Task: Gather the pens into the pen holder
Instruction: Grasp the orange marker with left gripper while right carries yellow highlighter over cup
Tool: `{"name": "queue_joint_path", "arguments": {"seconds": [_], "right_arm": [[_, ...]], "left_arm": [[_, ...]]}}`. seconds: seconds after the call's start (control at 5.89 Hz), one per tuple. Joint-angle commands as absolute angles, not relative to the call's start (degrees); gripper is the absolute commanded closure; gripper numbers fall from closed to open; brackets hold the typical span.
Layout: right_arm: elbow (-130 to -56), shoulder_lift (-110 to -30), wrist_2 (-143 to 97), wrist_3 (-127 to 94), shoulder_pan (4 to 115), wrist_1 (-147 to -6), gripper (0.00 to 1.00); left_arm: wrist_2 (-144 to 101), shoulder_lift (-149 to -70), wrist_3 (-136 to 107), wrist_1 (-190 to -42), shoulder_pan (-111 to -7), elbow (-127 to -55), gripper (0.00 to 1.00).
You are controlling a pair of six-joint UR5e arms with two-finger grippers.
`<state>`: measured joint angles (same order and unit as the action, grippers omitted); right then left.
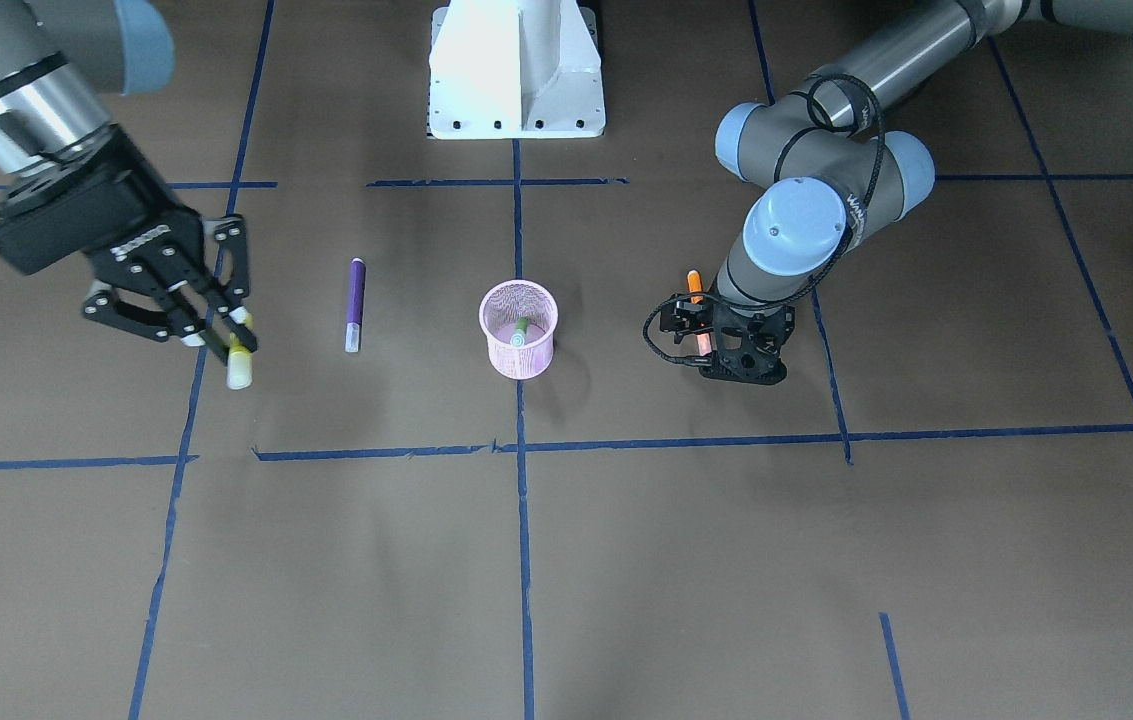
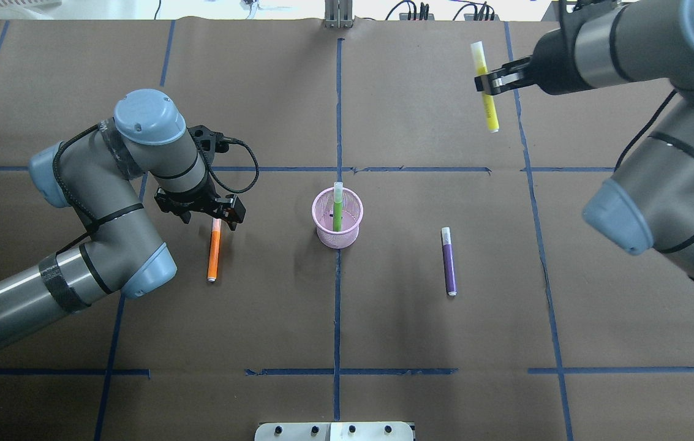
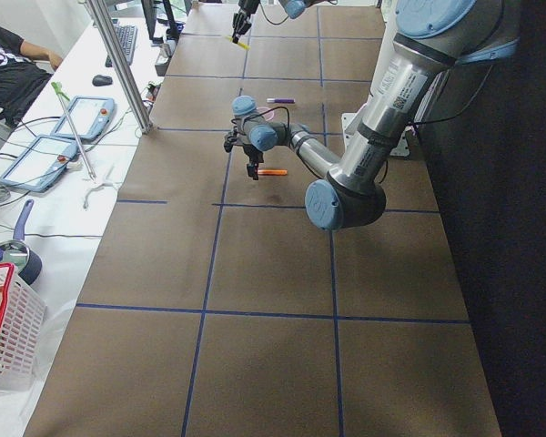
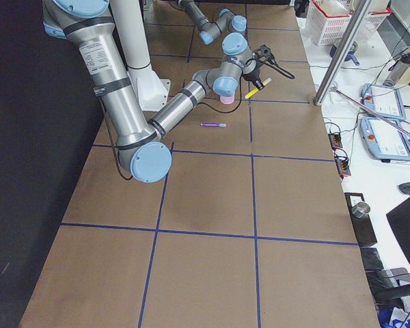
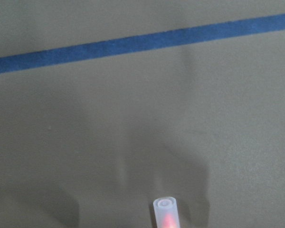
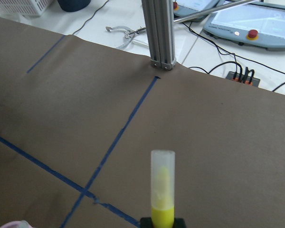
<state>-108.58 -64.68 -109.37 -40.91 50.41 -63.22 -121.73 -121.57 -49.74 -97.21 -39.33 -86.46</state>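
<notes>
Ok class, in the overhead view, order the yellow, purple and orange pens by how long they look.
1. yellow pen: longest, though raised off the table, so unsure.
2. purple pen and orange pen: alike; the orange one's far end is hidden.

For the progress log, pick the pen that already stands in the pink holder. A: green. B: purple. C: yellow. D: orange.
A: the green pen stands inside the pink pen holder; the purple pen lies on the table, and the right gripper holds the yellow pen aloft.
</notes>
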Motion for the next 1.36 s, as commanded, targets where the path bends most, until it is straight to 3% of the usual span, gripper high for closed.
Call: {"name": "queue_joint_path", "arguments": {"seconds": [0.0,0.34,0.68,1.19], "right_arm": [[-107.67,-59.96,-96.84,-43.49,41.80,-63.54,0.99],[-100.49,-51.54,-86.80,-48.93,34.84,-63.90,0.99],[-95.75,-48.63,-79.32,-52.63,30.09,-62.68,0.99],[-94.22,-50.53,-76.21,-55.28,23.92,-61.44,0.99]], "left_arm": [[-121.73,-121.55,-49.66,-97.21,-39.29,-86.48,0.00],[-121.73,-121.64,-49.66,-97.29,-39.29,-86.48,0.00],[-121.73,-121.64,-49.66,-97.29,-39.29,-86.48,0.00],[-121.73,-121.55,-49.13,-97.29,-39.29,-86.40,0.00]]}}
